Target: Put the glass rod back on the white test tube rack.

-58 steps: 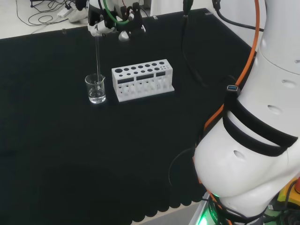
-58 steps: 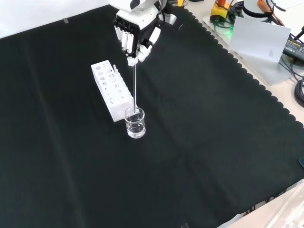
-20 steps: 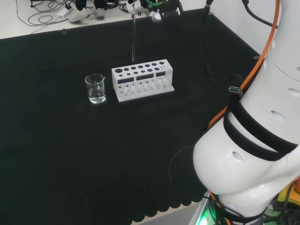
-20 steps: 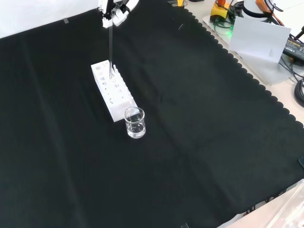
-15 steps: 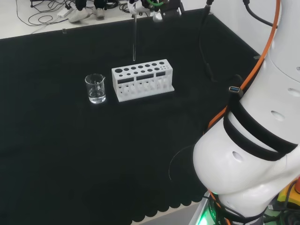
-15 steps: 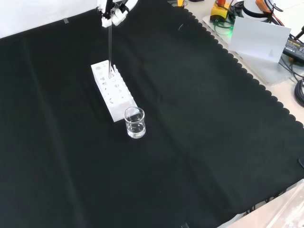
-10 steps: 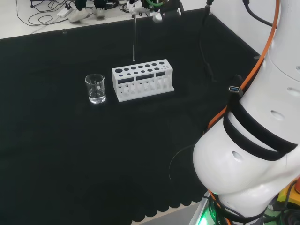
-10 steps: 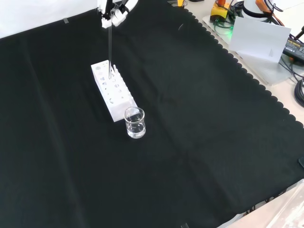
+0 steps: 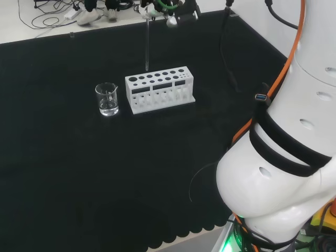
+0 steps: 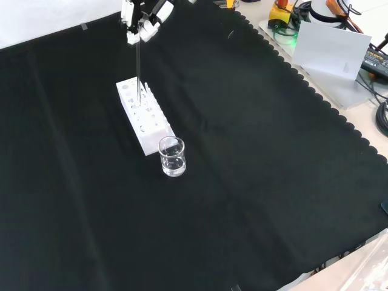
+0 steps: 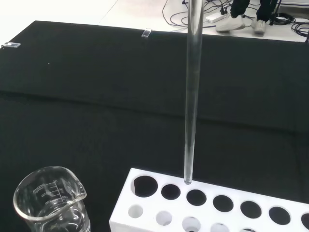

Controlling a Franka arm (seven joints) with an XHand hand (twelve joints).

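**Rod poised over the rack**

The black-clothed counter carries a white plastic test tube rack with rows of round holes, and at its near end in the front view a small clear glass beaker. Above the half of the rack nearer the beaker, the black and white robot hand pinches the top of a long clear glass rod, held upright so its tip hangs just above a hole, apparently for lowering straight in.
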